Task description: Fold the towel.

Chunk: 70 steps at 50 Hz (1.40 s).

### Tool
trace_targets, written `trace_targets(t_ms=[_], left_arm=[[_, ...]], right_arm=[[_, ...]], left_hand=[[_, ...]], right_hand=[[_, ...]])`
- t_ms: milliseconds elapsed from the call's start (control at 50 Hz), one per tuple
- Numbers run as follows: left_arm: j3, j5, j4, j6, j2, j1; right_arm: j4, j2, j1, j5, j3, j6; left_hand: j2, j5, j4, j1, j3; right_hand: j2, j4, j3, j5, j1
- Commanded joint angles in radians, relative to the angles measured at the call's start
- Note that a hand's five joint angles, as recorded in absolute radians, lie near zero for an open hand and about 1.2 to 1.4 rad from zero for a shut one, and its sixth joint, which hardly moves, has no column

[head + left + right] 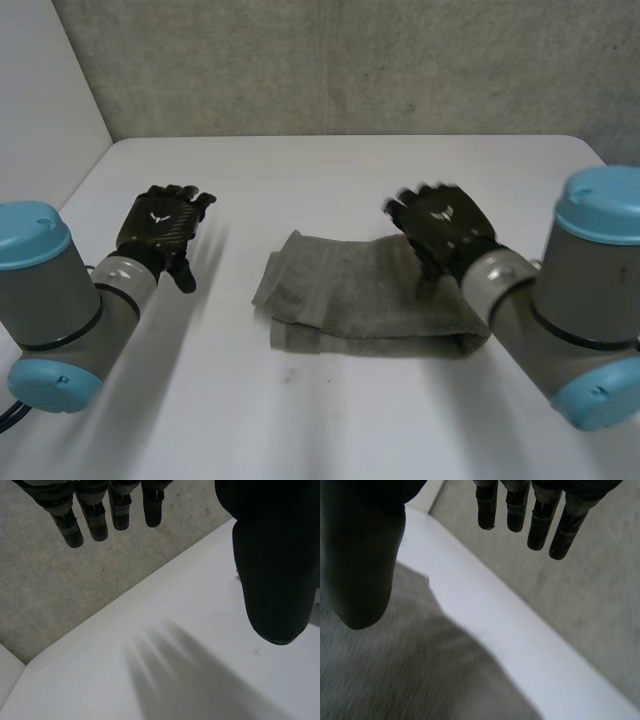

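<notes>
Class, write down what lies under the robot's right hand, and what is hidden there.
Under the open right hand lies the grey towel, folded in layers, on the white table. Its lower layers and the table beneath are covered.

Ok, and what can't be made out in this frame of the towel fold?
1. Head view: the towel's end nearest the right arm is hidden under the right hand and its forearm.
2. Head view: whether that hand touches the towel; the hand itself covers the spot.
3. Right wrist view: the thumb hides part of the towel.
</notes>
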State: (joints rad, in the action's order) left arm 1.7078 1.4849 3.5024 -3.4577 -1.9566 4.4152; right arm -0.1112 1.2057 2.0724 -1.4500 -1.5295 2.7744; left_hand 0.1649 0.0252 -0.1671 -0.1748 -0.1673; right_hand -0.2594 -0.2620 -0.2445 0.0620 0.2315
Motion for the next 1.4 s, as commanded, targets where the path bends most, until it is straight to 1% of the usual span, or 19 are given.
trace_targets(t_ms=[20, 80, 140, 180, 280, 460, 560, 620, 680, 760, 780, 800, 820, 840, 860, 1040, 1080, 1260, 1400], left_arm=[[-0.001, 0.0, 0.0, 0.0, 0.001, -0.022], [-0.001, 0.0, 0.0, 0.0, -0.001, -0.025], [-0.001, 0.0, 0.0, 0.0, -0.004, -0.025], [-0.001, 0.0, 0.0, 0.0, -0.004, -0.025], [0.001, 0.0, 0.0, 0.0, 0.001, -0.023], [-0.001, 0.002, 0.0, 0.0, 0.002, -0.02], [-0.007, 0.006, -0.002, 0.0, 0.008, -0.023], [-0.008, 0.006, -0.002, 0.0, 0.016, -0.025], [-0.02, 0.008, -0.002, 0.003, 0.047, -0.026], [-0.036, 0.009, -0.006, 0.023, 0.068, -0.03], [-0.051, 0.015, -0.011, 0.044, 0.074, -0.034], [-0.069, 0.023, -0.014, 0.072, 0.074, -0.042], [-0.07, 0.023, -0.014, 0.072, 0.074, -0.042], [-0.091, 0.034, -0.016, 0.099, 0.074, -0.051], [-0.112, 0.047, -0.025, 0.126, 0.074, -0.062], [-0.247, 0.118, -0.141, 0.172, 0.021, -0.163], [-0.269, 0.12, -0.157, 0.184, 0.001, -0.189], [-0.344, 0.12, -0.221, 0.293, -0.18, -0.338], [-0.363, 0.121, -0.229, 0.301, -0.3, -0.366]], right_arm=[[0.004, 0.005, -0.155, 0.082, -0.195, -0.007], [-0.033, -0.005, -0.201, 0.109, -0.248, -0.013], [-0.087, -0.011, -0.221, 0.111, -0.281, -0.047], [-0.14, -0.014, -0.253, 0.105, -0.297, -0.093], [-0.153, -0.041, -0.285, 0.096, -0.284, -0.169], [-0.17, 0.015, -0.249, 0.054, -0.182, -0.233], [-0.159, -0.041, 0.041, 0.08, -0.002, -0.234], [-0.148, -0.091, 0.113, 0.085, 0.048, -0.248], [-0.04, -0.23, 0.262, 0.137, 0.141, -0.378], [0.053, -0.31, 0.298, 0.143, 0.173, -0.515], [0.079, -0.324, 0.299, 0.134, 0.192, -0.554], [0.077, -0.318, 0.298, 0.117, 0.206, -0.553], [0.077, -0.318, 0.298, 0.117, 0.206, -0.553], [0.055, -0.301, 0.295, 0.099, 0.212, -0.503], [0.016, -0.276, 0.285, 0.085, 0.212, -0.407], [-0.07, -0.003, 0.089, 0.066, 0.062, 0.236], [-0.062, 0.012, 0.059, 0.065, 0.046, 0.285], [0.082, -0.105, -0.023, 0.063, 0.092, 0.269], [0.116, -0.211, -0.023, 0.063, 0.129, 0.252]], left_hand=[[0.01, -0.025, -0.007, 0.0, -0.007], [0.01, -0.025, -0.007, 0.0, -0.007], [0.01, -0.025, -0.007, 0.0, -0.007], [0.01, -0.025, -0.007, 0.0, -0.007], [0.01, -0.025, -0.007, 0.0, -0.007], [0.01, -0.025, -0.007, 0.0, -0.007], [0.01, -0.025, -0.007, 0.0, -0.007], [0.01, -0.025, -0.007, 0.0, -0.007], [0.01, -0.025, -0.007, 0.0, -0.007], [0.01, -0.025, -0.007, 0.0, -0.007], [0.01, -0.025, -0.007, 0.0, -0.007], [0.01, -0.025, -0.007, 0.0, -0.007], [0.01, -0.025, -0.007, 0.0, -0.007], [0.01, -0.025, -0.007, 0.0, -0.007], [0.01, -0.025, -0.007, 0.0, -0.007], [0.01, -0.025, -0.007, 0.0, -0.007], [0.01, -0.025, -0.007, 0.0, -0.007], [0.016, -0.018, -0.014, -0.006, -0.014], [0.031, -0.004, -0.029, -0.021, -0.029]], right_hand=[[0.083, 0.086, 0.068, -0.061, -0.056], [-0.005, -0.002, -0.02, 0.028, 0.033], [-0.316, -0.313, -0.331, 0.339, 0.344], [-0.743, -0.74, -0.757, 0.765, 0.77], [-1.136, -1.133, -1.151, 1.159, 1.164], [-1.137, -1.134, -1.152, 1.16, 1.165], [-1.137, -1.134, -1.152, 1.16, 1.165], [-1.137, -1.134, -1.152, 1.16, 1.165], [-1.137, -1.134, -1.152, 1.16, 1.165], [-1.137, -1.134, -1.152, 1.16, 1.165], [-1.109, -1.106, -1.124, 1.132, 1.137], [-0.582, -0.58, -0.597, 0.605, 0.61], [-0.577, -0.575, -0.592, 0.6, 0.605], [0.042, 0.045, 0.027, -0.019, -0.014], [0.085, 0.087, 0.07, -0.062, -0.057], [0.085, 0.087, 0.07, -0.062, -0.057], [0.085, 0.087, 0.07, -0.062, -0.057], [0.085, 0.087, 0.07, -0.062, -0.057], [0.085, 0.087, 0.07, -0.062, -0.057]])
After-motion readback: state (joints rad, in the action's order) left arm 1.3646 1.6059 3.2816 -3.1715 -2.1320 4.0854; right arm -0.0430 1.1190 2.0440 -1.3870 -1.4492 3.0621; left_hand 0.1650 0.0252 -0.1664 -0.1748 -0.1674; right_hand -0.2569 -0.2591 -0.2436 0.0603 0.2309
